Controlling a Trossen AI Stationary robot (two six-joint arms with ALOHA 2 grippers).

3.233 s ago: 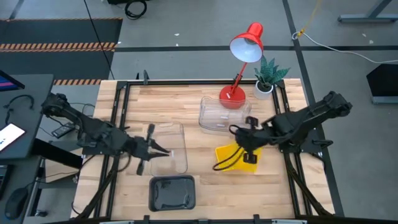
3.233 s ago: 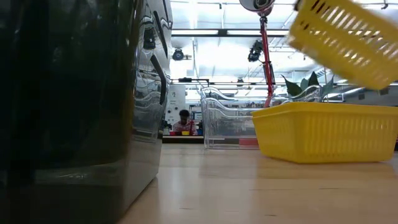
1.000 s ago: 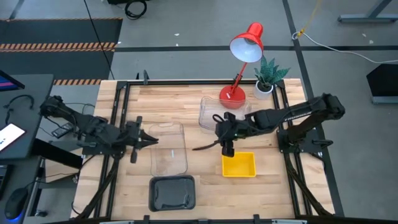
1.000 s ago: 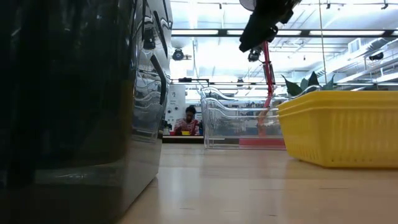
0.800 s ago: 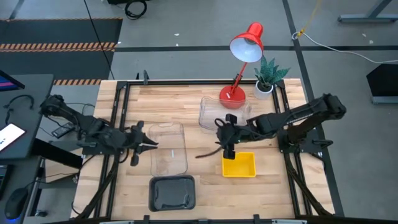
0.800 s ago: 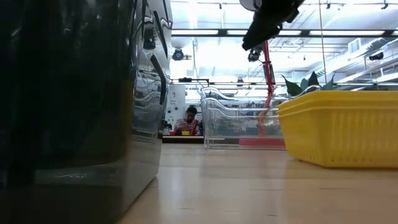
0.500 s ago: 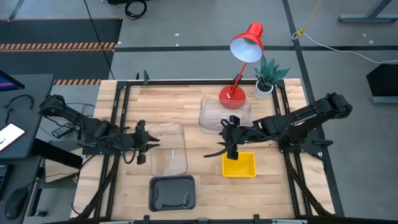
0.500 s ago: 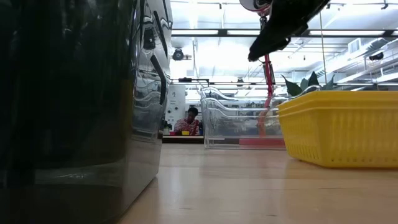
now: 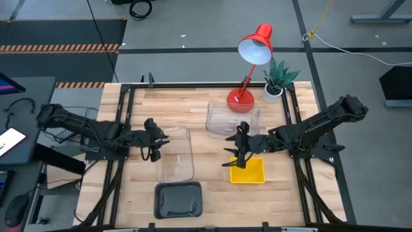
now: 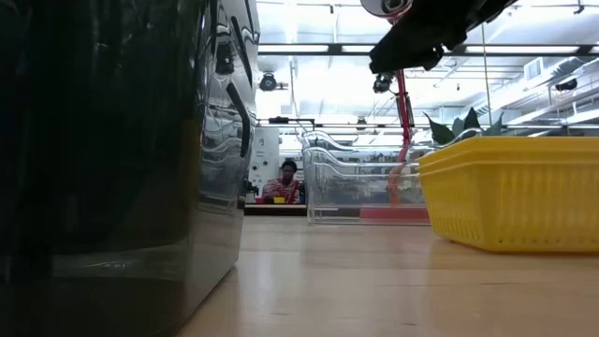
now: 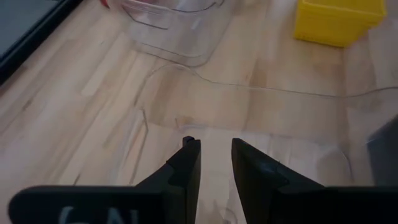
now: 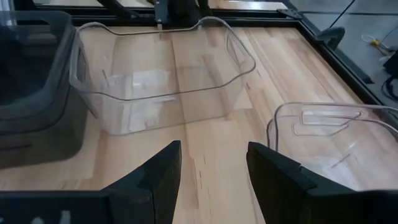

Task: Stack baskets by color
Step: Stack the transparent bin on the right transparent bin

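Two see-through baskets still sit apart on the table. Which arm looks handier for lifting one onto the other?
Probably the left. Its gripper already sits at the rim of the nearer clear basket, jaws parted. The right gripper hangs open by the yellow stack, between both clear baskets.

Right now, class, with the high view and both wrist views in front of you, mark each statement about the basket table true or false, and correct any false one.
1. The yellow baskets sit near the table's right front. True.
2. The right gripper is shut on a yellow basket. False: its jaws are open and hold nothing.
3. The red desk lamp stands at the far edge, beside the potted plant. True.
4. The dark grey baskets are stacked inside a clear one. False: they sit alone at the table's front edge.
5. The left gripper is at the left rim of a clear basket. True.
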